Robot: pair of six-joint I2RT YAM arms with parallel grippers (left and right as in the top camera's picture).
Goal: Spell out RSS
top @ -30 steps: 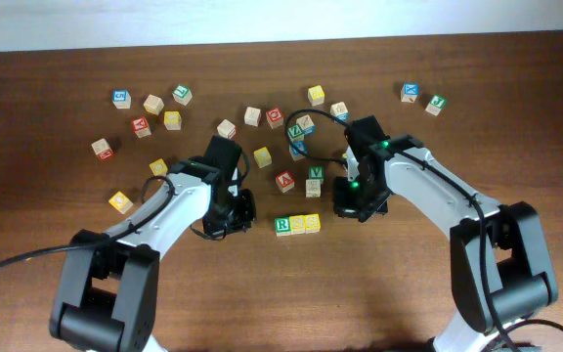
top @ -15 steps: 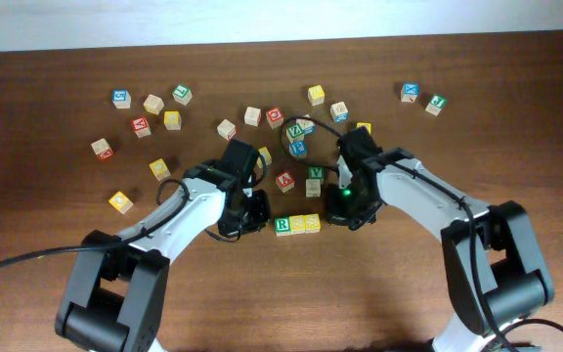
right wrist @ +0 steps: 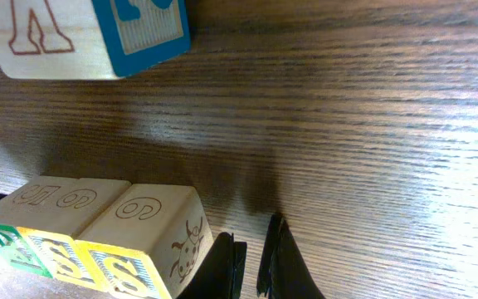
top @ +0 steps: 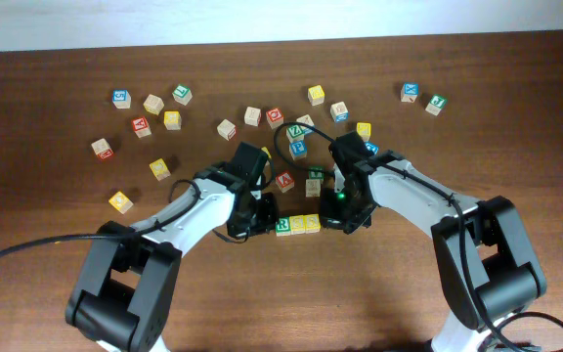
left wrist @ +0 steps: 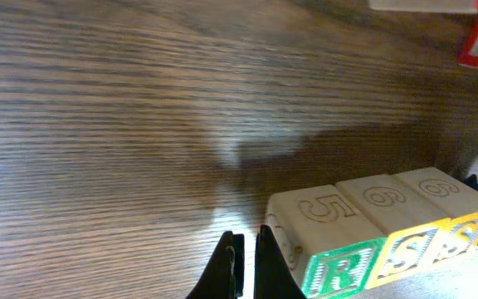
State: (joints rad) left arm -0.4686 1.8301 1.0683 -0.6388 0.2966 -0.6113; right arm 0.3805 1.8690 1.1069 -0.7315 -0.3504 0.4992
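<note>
Dark wood grain runs across the desk (top: 47, 244), with loose letter blocks (top: 171, 120) scattered over the upper half of the overhead view. Low in the middle sits the row: the R block (top: 282, 226), then the first S block (top: 298, 224) and the second S block (top: 312, 222), side by side and touching.

Over the last second both arms have swung inward while the row has not moved. The left gripper (top: 262, 217) now sits just left of the R block, and the right gripper (top: 338, 217) just right of the second S block. I read this as the word already being spelled, with the arms only bracketing the row to square it up.

From the left wrist, the left gripper (left wrist: 246, 264) has its fingers drawn together on nothing, right beside the R block (left wrist: 330, 270). From the right wrist, the right gripper (right wrist: 251, 257) is likewise closed and empty, next to the ladybird face of the second S block (right wrist: 152, 241).

Whether either tip is actually pressing on wood I cannot tell. Overhead, the arm bodies cover both tips. Each wrist view crops its fingers at the bottom edge, and the block (right wrist: 81, 33) at the upper left of the right wrist view is cut off.
</note>
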